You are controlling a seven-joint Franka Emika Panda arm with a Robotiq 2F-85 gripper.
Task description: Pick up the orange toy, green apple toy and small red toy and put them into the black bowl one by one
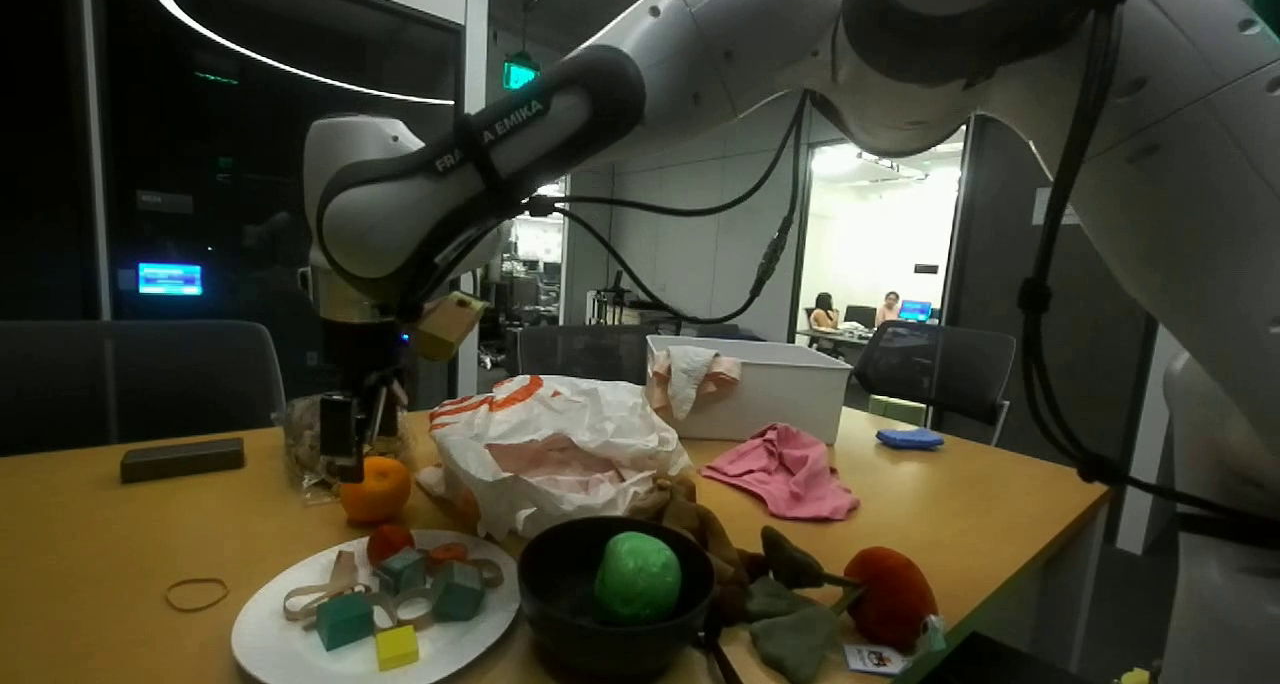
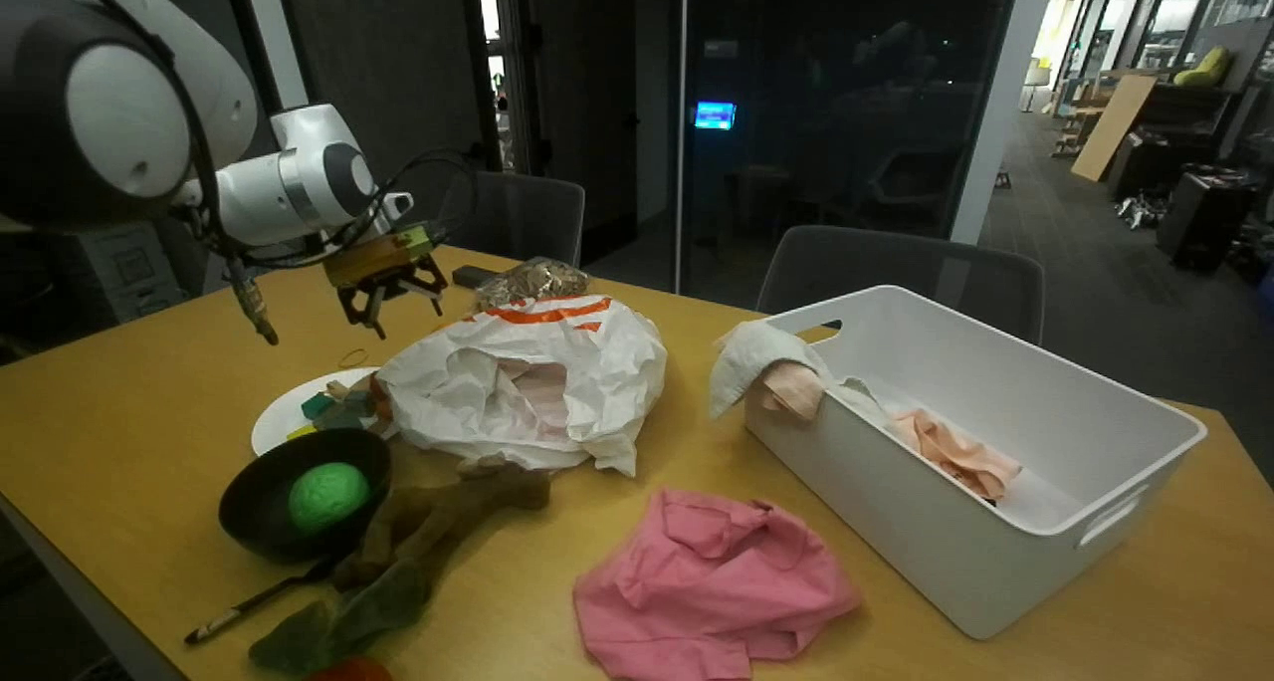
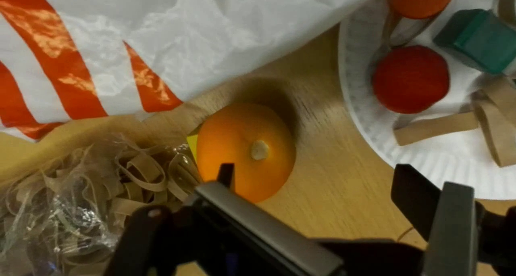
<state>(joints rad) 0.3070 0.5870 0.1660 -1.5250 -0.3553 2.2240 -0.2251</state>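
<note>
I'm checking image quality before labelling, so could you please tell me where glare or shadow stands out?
Wrist view: glare on the white bag and the clear bag, dark shadow at upper right of the orange toy; in an exterior view, the lit room behind looks washed out.

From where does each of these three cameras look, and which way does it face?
In an exterior view: sits low, facing nearly level across the table past the white plate; the arm spans the top.
In an exterior view: sits high, facing down over the pink cloth and white bin; the arm enters upper left, with the gripper.
Wrist view: rides on the arm, facing down at the orange toy; two fingers show along the bottom.
Both exterior views share the black bowl holding the green apple toy.
</note>
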